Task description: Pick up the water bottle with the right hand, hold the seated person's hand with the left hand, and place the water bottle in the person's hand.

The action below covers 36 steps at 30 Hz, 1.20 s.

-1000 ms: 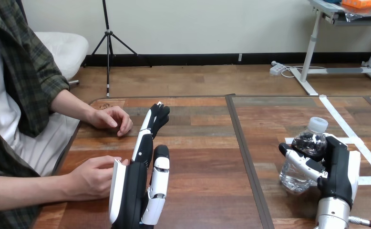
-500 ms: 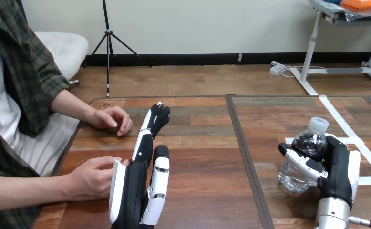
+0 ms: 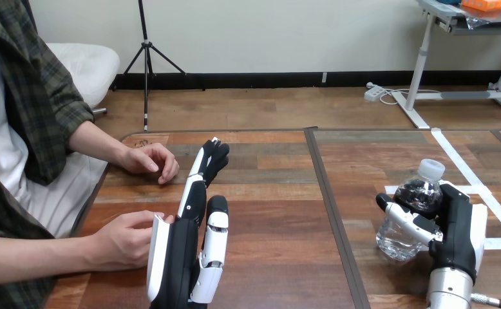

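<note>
Two robot hands over the wooden table (image 3: 280, 193); I log them in turn.

Right hand (image 3: 455, 225): by the table's right edge, near side. Its fingers (image 3: 407, 220) and thumb wrap the water bottle (image 3: 417, 196), a closed grip on the bottle. Bottle is clear, white cap up, leaning a little toward the table's right edge. Its base is low at the tabletop; I cannot tell whether it touches the wood or is just off it. White tape lines (image 3: 457, 161) run on the table round that spot.

Left hand (image 3: 187, 257): comes up from the near edge on the table's left half, turned on edge, fingers straight and pointing at the far edge, holding nothing.

Person's hand at the near left edge (image 3: 124, 239): loosely curled, fingertips against the white shell on the left hand's back. No robot finger curls round it.

Person's other hand (image 3: 150, 159): lies near the far left corner, apart from the left hand's fingertips.
</note>
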### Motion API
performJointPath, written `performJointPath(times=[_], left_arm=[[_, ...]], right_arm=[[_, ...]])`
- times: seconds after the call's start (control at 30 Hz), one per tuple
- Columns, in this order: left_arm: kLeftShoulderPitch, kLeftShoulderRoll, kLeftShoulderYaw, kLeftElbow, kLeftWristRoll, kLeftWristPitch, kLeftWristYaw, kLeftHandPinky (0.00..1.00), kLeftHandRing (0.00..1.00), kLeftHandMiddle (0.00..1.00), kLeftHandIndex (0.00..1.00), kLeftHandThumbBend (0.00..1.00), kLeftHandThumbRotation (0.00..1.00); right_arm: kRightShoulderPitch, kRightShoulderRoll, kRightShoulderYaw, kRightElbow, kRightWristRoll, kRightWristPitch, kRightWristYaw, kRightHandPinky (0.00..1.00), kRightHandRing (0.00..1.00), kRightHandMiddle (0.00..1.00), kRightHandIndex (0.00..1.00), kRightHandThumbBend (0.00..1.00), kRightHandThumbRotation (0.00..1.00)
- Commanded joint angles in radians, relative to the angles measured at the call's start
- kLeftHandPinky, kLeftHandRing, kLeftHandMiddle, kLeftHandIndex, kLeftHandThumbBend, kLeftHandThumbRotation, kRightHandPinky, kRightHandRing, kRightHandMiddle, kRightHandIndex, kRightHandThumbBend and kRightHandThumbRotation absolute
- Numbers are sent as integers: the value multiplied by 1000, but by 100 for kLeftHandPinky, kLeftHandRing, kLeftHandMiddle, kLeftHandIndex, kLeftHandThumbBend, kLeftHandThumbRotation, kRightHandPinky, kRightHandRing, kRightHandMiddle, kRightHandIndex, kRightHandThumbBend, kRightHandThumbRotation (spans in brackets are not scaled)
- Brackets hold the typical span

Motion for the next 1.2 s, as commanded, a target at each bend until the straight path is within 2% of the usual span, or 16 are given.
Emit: performJointPath(times=[0.0,0.4,0.6,1.0,1.17], left_arm=[[-38,-4,8,-9,4,-12,6,91,90,91,94,3,100],[-48,-3,20,-2,18,-24,30,91,89,90,93,1,100],[-44,0,20,-15,6,-10,22,92,89,90,93,1,100],[-42,4,23,-27,-27,-5,-3,99,91,91,94,1,100],[-47,8,31,-24,-21,-16,-3,100,92,90,94,0,100]], right_arm=[[-71,-4,-4,-12,0,-36,1,39,45,50,52,75,0],[-65,-3,-4,-32,0,-62,1,39,44,50,52,75,0],[-60,-6,1,-45,-7,-87,4,39,44,49,52,76,0],[-48,-5,9,-75,-18,-160,18,38,43,48,51,76,0],[-42,-1,11,-92,-20,-200,33,38,43,48,51,75,0]])
